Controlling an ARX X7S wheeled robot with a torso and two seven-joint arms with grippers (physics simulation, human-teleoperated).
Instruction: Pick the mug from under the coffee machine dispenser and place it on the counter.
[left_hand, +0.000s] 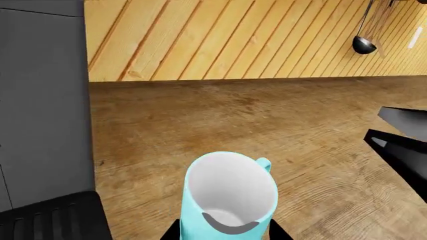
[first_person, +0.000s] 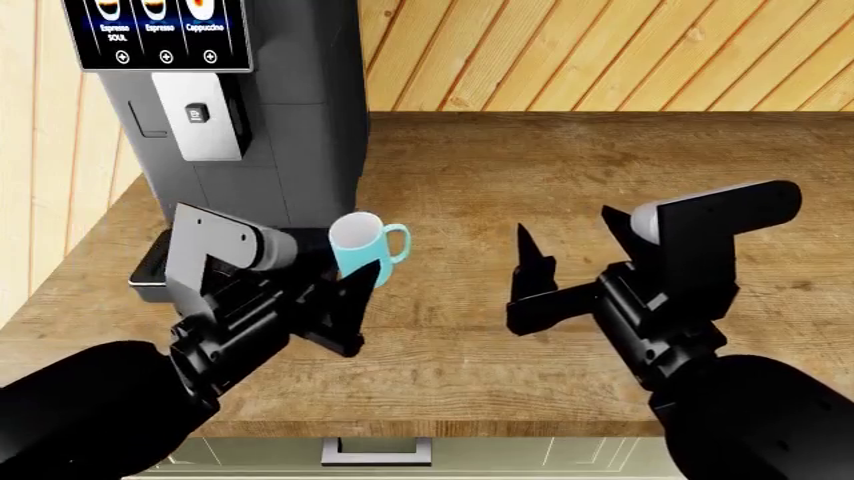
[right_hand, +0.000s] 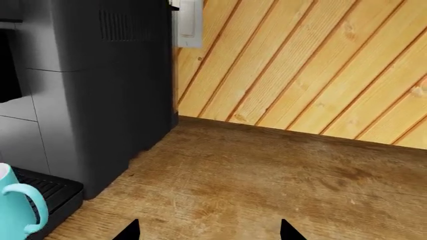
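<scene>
1. Left gripper (first_person: 350, 300) sits lowest and nearest in the head view, and its dark fingers flank the mug (first_person: 363, 247); in the left wrist view the mug fills the space between the finger bases, so the gripper appears clamped on the mug's body.
2. Mug position: clear of the coffee machine dispenser (first_person: 200, 115) and off the drip tray (first_person: 150, 268), just right of the machine's front corner, over bare counter (first_person: 561, 170).
3. Mug attitude: its long axis is tilted, not plumb. The open white mouth leans toward the head camera, and the loop handle (first_person: 396, 243) points to the robot's right, away from the machine.
4. Contact with the counter cannot be confirmed: the mug base is hidden by the fingers or cut off by the frame edge in all three views.
5. Right gripper (first_person: 567, 245) stands with jaws apart and empty, well to the right of the mug; the left arm is the working arm.
6. Governing relation for the coming move: the worktop lies directly below the mug base. By judgement, placement calls for righting the axis to vertical and lowering straight down before release.
7. Risk, by judgement: release while tilted may tip the mug toward the counter edge.
</scene>
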